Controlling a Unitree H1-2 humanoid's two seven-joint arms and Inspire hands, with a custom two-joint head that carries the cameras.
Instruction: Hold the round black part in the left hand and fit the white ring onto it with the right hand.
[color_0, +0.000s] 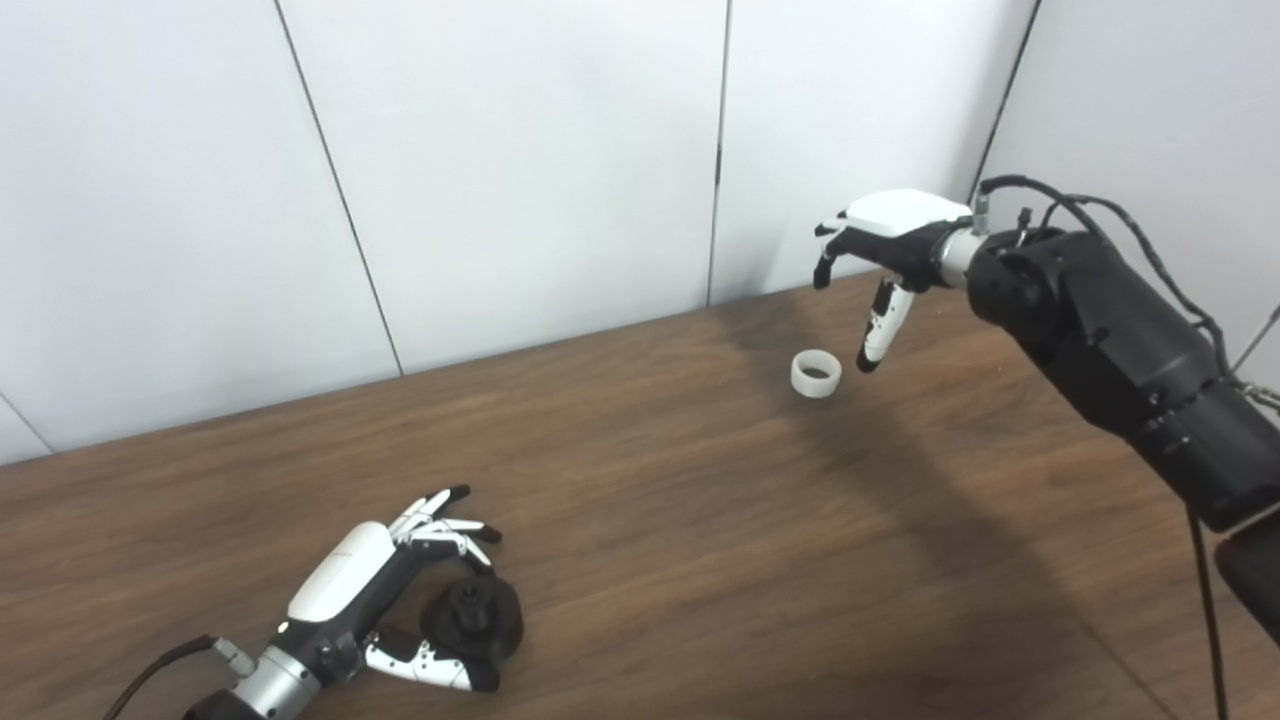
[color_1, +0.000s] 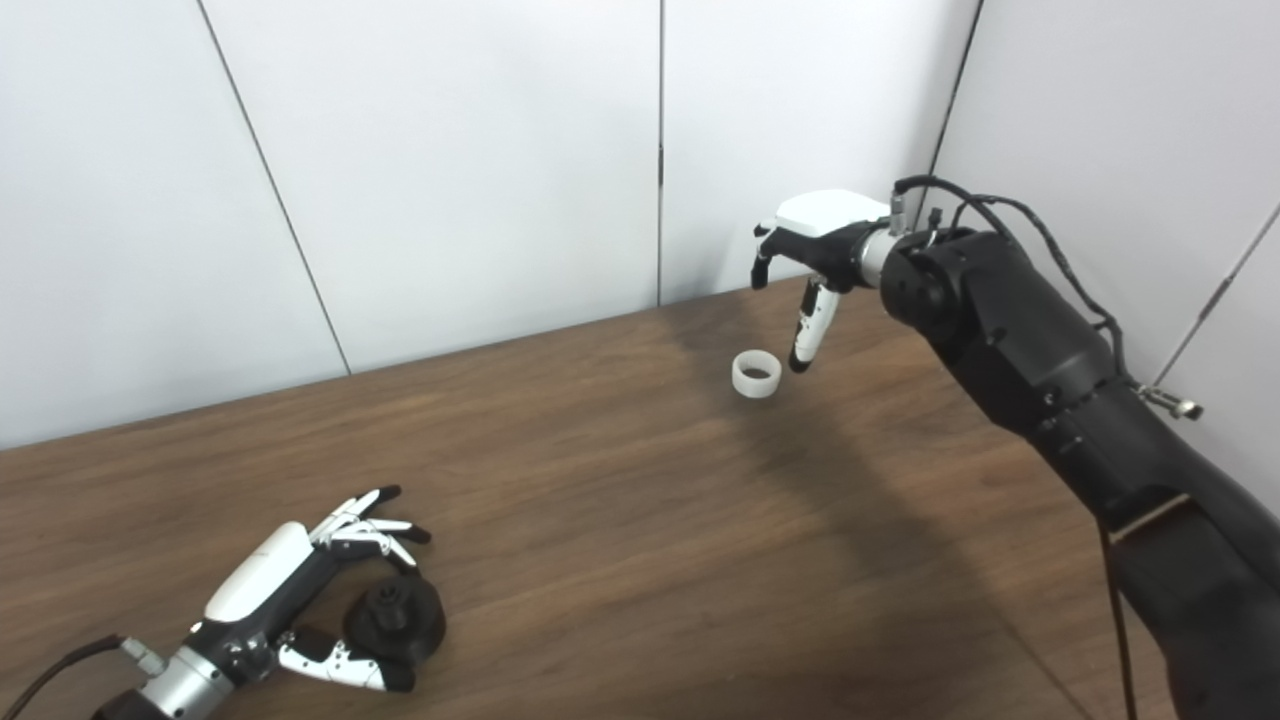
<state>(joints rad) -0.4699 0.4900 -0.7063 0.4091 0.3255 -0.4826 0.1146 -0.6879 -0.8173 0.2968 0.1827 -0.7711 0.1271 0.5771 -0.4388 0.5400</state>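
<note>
Early yet: left hand (color_0: 375, 590) spread, cupping round black part (color_0: 473, 617) (not lifted); right hand (color_0: 885, 240) spread, gripping nothing, white ring (color_0: 816, 373) just left of its thumb tip.

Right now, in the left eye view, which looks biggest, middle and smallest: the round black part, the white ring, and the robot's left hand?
1. left hand
2. round black part
3. white ring

The ring lies farther from the camera, so it may look smaller than it is.
</note>
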